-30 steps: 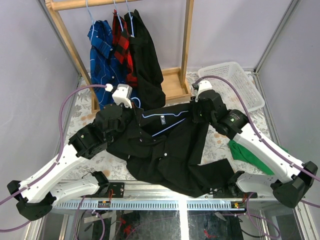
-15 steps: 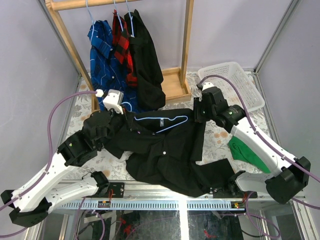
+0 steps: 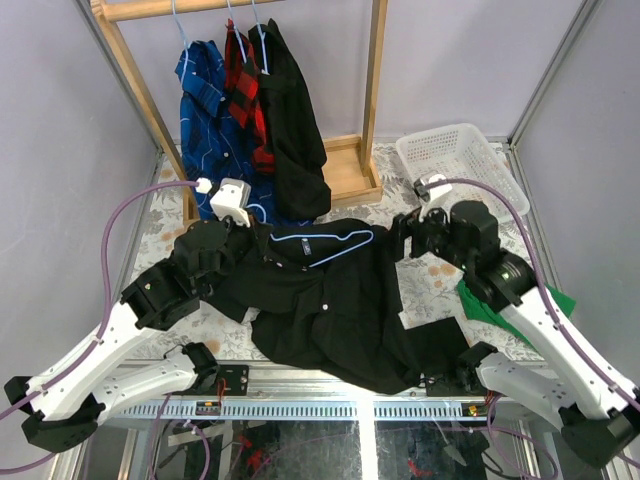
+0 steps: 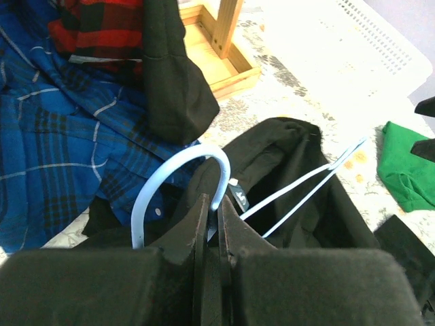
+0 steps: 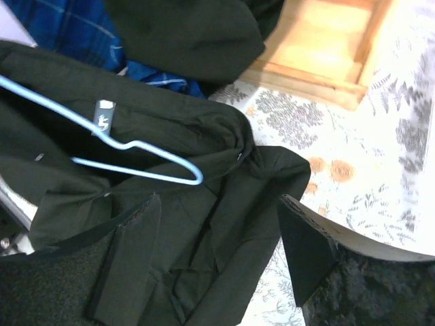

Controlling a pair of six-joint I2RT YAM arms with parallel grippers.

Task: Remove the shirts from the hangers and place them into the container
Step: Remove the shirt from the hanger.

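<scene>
1. The table (image 3: 432, 285), covered in a flowered cloth, is mostly taken up by one shirt being parted from its hanger. The step in hand is judged to be the stripping, not the dropping-off.
2. On the wooden rack (image 3: 373, 90) at the far left, three hung shirts (image 3: 243, 90) are seen: blue plaid, red-and-black plaid and plain black. None has been taken down yet.
3. The black shirt (image 3: 330, 310) is spread in the near middle of the table. It is crumpled and open, with its collar and label turned to the far side and its hem reaching the near edge.
4. The basket (image 3: 460, 160) stands at the far right, well apart from the shirt, and nothing is seen in it.
5. The right gripper (image 5: 217, 224) is held over the shirt's right shoulder, its jaws wide and nothing between them. The next move is judged to call for closing on cloth near the collar, so the shirt is held back.
6. The left gripper (image 4: 216, 204) is clamped narrow on the hook of the hanger (image 4: 202, 151), which could then be drawn away leftward.
7. The hanger's thin light-blue wire lies bare across the collar, and its left end is hidden.
</scene>
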